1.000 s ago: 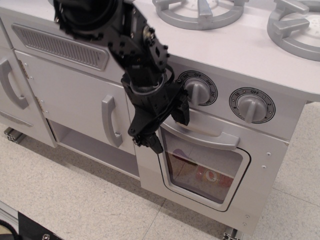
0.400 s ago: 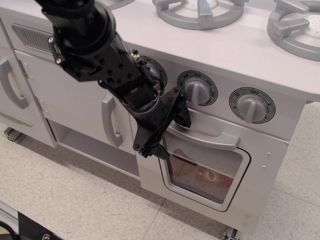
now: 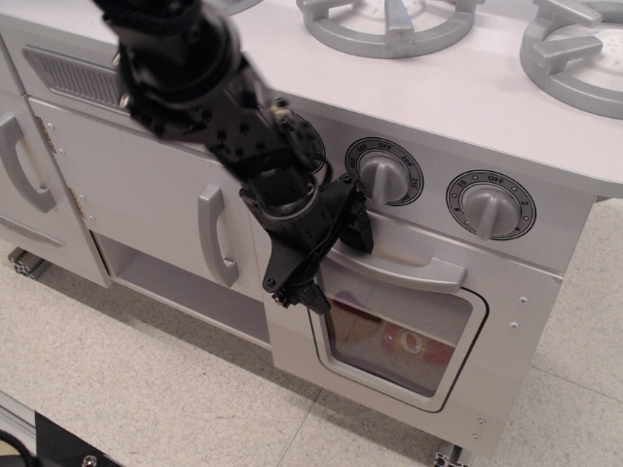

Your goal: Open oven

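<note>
The light grey oven has a door with a rounded clear window and a wide horizontal grey handle. The door looks flush with the oven front. My black gripper is at the handle's left end with its jaws spread. One finger rests above the handle's left end and the other finger hangs below and to the left, by the window's corner. Whether the fingers touch the handle I cannot tell.
Several round knobs sit above the oven door. A plain cabinet door with a vertical handle is just left of the oven, with an open shelf below it. Grey burners are on the stovetop. The floor is tiled.
The arm has moved slightly lower. The gripper has shifted slightly down, so its upper finger now sits at the handle's left end. The oven door has not moved.
</note>
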`<state>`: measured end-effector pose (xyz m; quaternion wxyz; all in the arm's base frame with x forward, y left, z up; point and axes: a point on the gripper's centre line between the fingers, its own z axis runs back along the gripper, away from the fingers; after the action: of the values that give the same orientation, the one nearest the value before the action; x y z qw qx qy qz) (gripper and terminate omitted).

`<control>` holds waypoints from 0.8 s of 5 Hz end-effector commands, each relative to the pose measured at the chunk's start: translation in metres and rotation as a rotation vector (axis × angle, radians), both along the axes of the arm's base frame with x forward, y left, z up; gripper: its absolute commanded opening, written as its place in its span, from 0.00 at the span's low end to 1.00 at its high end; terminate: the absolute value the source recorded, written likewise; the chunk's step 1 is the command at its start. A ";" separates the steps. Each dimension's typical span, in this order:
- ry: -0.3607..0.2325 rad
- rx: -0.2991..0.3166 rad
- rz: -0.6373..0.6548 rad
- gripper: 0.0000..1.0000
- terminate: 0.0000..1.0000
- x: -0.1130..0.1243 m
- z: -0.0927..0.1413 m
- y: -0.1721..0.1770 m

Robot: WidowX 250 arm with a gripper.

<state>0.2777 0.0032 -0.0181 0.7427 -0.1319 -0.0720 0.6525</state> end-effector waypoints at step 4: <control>0.232 0.154 -0.333 1.00 0.00 -0.039 0.071 0.008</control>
<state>0.2264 0.0040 0.0392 0.8504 0.0021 0.0023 0.5261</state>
